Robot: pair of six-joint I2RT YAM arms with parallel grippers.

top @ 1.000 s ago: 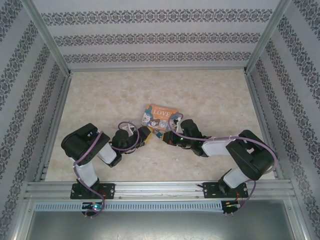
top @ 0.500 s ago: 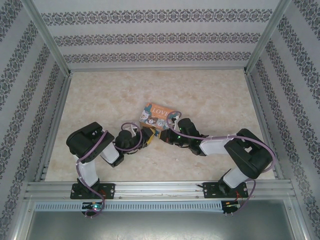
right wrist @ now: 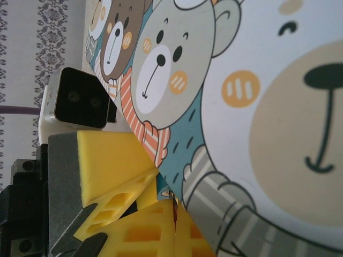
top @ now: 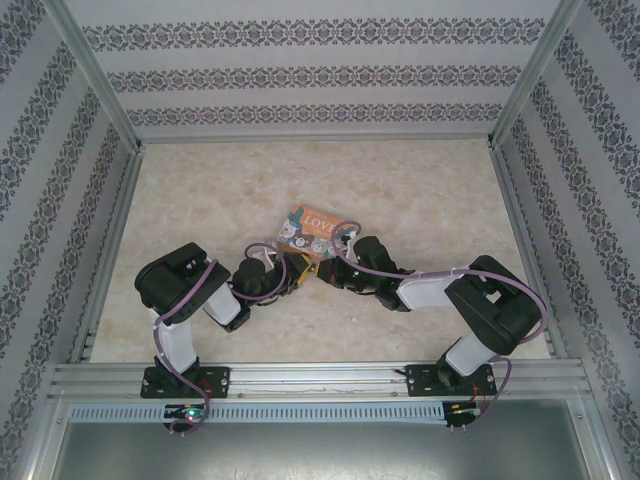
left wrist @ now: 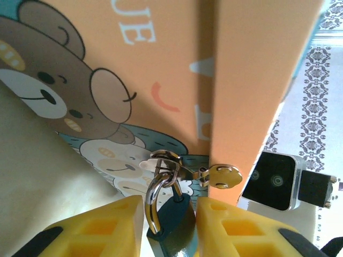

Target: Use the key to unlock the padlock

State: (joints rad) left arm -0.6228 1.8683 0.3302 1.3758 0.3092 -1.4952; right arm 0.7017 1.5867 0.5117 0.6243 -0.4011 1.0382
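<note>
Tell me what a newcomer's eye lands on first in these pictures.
The orange tin printed with cartoon bears grabs the eye first. It sits mid-table where both arms meet in the top view, and it looms large in each wrist view. Next, in the left wrist view, the small teal padlock with a silvery shackle is hooked through the tin's metal clasp, between the yellow foam fingers of the left pincer.
</note>
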